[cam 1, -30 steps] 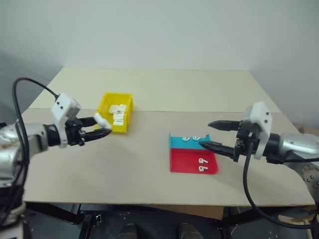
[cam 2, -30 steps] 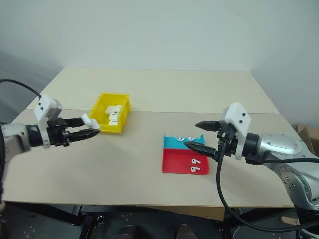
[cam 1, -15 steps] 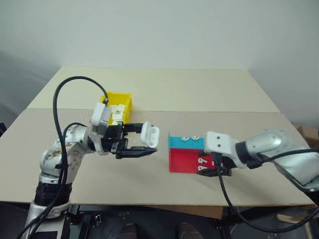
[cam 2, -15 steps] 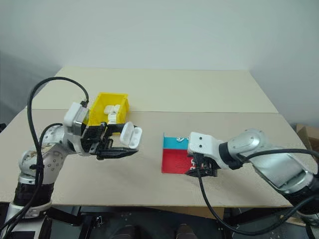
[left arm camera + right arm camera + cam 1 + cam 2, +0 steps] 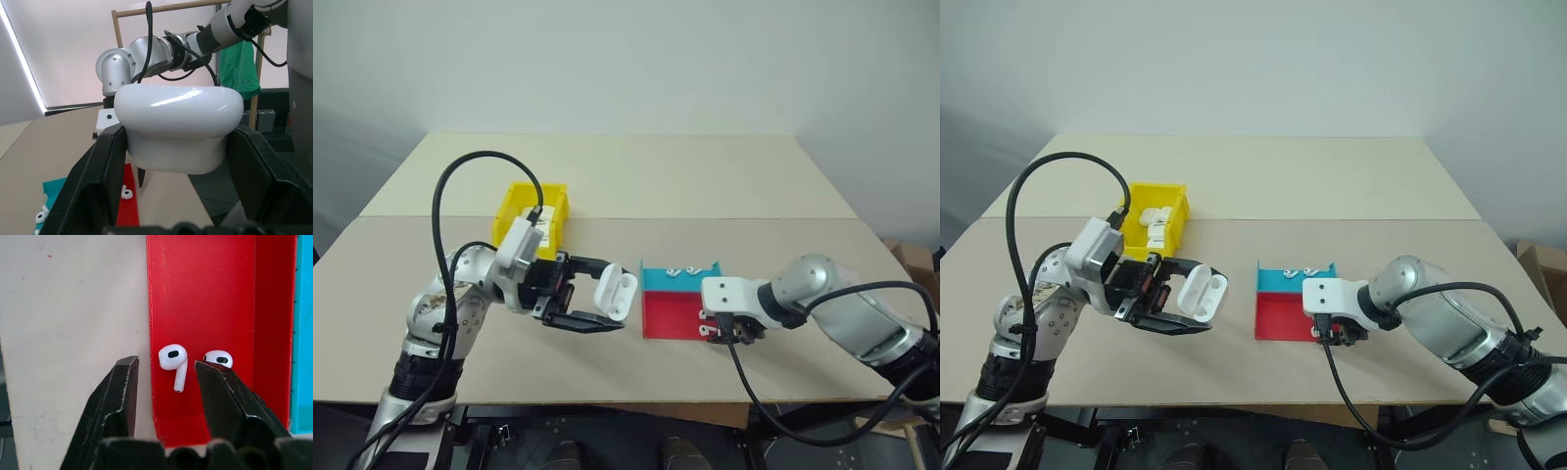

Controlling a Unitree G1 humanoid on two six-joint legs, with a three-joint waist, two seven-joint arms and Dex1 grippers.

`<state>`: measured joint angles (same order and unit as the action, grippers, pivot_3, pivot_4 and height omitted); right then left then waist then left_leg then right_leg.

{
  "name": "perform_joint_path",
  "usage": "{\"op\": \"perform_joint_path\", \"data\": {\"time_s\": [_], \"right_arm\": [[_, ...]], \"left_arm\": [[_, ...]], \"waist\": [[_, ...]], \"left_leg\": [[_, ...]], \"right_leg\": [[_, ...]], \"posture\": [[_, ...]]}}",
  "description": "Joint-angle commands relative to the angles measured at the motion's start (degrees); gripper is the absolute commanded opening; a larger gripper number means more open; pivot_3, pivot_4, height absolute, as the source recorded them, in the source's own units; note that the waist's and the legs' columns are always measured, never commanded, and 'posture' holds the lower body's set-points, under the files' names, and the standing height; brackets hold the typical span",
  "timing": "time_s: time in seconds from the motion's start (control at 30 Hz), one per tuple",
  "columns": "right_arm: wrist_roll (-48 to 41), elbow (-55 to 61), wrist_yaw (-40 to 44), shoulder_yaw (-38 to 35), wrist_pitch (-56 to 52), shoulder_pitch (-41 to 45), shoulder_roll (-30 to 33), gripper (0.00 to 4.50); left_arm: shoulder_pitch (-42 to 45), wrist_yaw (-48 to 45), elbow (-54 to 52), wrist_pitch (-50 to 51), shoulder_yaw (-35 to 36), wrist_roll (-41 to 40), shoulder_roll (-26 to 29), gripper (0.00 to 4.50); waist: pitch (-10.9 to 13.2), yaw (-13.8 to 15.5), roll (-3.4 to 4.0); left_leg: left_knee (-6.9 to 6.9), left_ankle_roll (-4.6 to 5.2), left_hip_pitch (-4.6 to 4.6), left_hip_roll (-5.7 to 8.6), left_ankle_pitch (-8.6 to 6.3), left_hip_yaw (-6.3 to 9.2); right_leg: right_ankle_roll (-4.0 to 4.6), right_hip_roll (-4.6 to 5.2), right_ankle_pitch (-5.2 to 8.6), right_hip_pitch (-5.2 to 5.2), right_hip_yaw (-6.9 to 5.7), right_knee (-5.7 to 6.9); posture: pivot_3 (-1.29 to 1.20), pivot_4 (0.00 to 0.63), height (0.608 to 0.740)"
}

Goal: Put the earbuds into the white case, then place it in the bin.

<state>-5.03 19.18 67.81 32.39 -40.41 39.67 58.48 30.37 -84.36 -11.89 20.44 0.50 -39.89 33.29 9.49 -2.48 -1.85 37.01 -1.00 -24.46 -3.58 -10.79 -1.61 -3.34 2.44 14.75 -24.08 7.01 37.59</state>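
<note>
No readable writing or brand marks on anything I saw.

My left gripper (image 5: pixel 604 301) sat left of centre in the left eye frame, arm bent in from the left, fingers pointing level toward the right. It was clamped on the case (image 5: pixel 615 292), one finger above and one below; in the left wrist frame the case (image 5: pixel 178 128) filled the centre between the two black fingers.

My right gripper (image 5: pixel 166 382) was at the near right corner of the tray (image 5: pixel 671 315), lower centre-right of the left eye frame, forearm reaching in from the right, wrist pitched down at the tray. In the right wrist frame its fingers stood apart, straddling one earbud (image 5: pixel 173 360) on the tray's red half; no contact that I could see. One finger was over the bare table (image 5: pixel 58 308), the other over the red floor, partly hiding a second earbud (image 5: pixel 218 358).

More buds (image 5: pixel 680 269) lay in the tray's blue half, centre of the frame.

Bin (image 5: pixel 521 208) was upper left of centre on the table, behind the left arm, with white cases (image 5: pixel 1157 220) in it.
</note>
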Motion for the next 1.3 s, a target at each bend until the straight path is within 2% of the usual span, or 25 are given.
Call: {"op": "perform_joint_path", "data": {"time_s": [0.03,0.5,0.67,0.87,0.97,1.1,1.13,1.17,1.23,1.3], "right_arm": [[1.62,-0.1,1.18,-1.28,1.31,0.55,-0.85,2.37],[6.95,-4.97,3.78,-0.57,4.17,0.01,-4.5,2.37],[8.0,-5.1,3.87,-0.72,3.83,-0.57,-5.49,0.7],[7.17,-2.85,3.62,-2.78,2.07,-1.71,-5.21,0.61],[2.38,1.55,5.13,-8.01,-2.13,-2.51,-3.96,0.61],[-9.65,7.76,4.5,-21.7,-14.69,-2.19,-5.48,0.61],[-12.98,8.87,3.35,-25.87,-17.57,-2.0,-7.1,0.61],[-16.88,9.89,0.0,-33.15,-19.05,-2.09,-11.65,0.61],[-21.06,11.89,-6.44,-42.67,-19.86,-2.61,-18.85,0.61],[-22.82,14.62,-14.13,-48.05,-20.1,-2.64,-25.64,0.61]], "left_arm": [[-0.39,0.97,-2.62,-0.97,0.27,-0.68,0.08,2.77],[-0.09,2.39,-3.19,-0.79,0.3,-1.63,0.29,2.77],[0.01,3.47,-3.36,-0.42,0.56,-1.92,0.36,2.77],[-0.93,5.73,-5.03,1.79,1.03,-3.18,1.17,2.77],[-1.64,8.69,-7.04,5.88,2.29,-5.93,2.3,2.77],[-1.08,15.28,-8.85,10.31,3.92,-8.17,2.59,2.77],[-0.91,16.76,-9.04,10.97,4.39,-8.84,2.21,2.77],[-0.57,18.11,-9.08,11.28,4.62,-9.09,1.76,2.77],[-0.26,19.54,-9.11,11.38,4.94,-9.57,1.12,2.77],[0.31,20.32,-8.78,11.56,4.67,-9.73,0.67,2.77]], "waist": [[0.0,0.0,0.0],[0.0,-0.01,0.0],[0.0,0.04,0.0],[0.0,0.04,0.0],[0.0,0.04,0.0],[0.01,0.06,-0.01],[0.01,0.07,-0.01],[0.02,0.05,-0.03],[0.0,0.04,-0.06],[0.0,0.08,-0.06]], "left_leg": [[0.0,0.0,0.0,0.0,0.0,0.0],[0.0,0.0,0.01,0.01,0.0,0.0],[0.0,0.0,0.01,0.0,0.0,0.0],[0.0,0.0,0.02,0.0,0.0,0.0],[-0.01,0.0,0.0,0.0,0.0,0.0],[-0.01,0.0,0.02,-0.01,0.0,0.02],[-0.01,0.0,0.07,-0.01,0.0,0.03],[-0.01,0.0,0.09,-0.02,0.0,0.04],[0.0,0.0,0.12,-0.04,0.0,0.05],[-0.03,0.0,0.16,-0.04,0.0,0.09]], "right_leg": [[0.0,0.0,0.0,0.0,0.0,0.0],[0.0,0.0,0.0,0.01,0.0,0.0],[0.0,0.0,0.0,0.02,-0.01,-0.01],[0.0,0.0,0.0,0.03,-0.01,-0.01],[-0.01,0.0,0.0,0.01,-0.01,-0.01],[-0.01,0.0,0.0,0.03,-0.01,0.02],[-0.01,-0.01,0.0,0.09,-0.02,0.01],[-0.01,-0.01,0.0,0.12,-0.04,0.0],[0.0,-0.05,-0.01,0.15,-0.03,0.01],[-0.01,-0.05,-0.01,0.2,-0.07,0.02]], "posture": [[0.0,0.15,0.74],[0.0,0.15,0.74],[0.0,0.15,0.74],[0.0,0.15,0.74],[0.0,0.15,0.74],[0.0,0.15,0.74],[0.0,0.15,0.74],[0.0,0.15,0.74],[0.0,0.15,0.74],[0.0,0.15,0.74]]}}
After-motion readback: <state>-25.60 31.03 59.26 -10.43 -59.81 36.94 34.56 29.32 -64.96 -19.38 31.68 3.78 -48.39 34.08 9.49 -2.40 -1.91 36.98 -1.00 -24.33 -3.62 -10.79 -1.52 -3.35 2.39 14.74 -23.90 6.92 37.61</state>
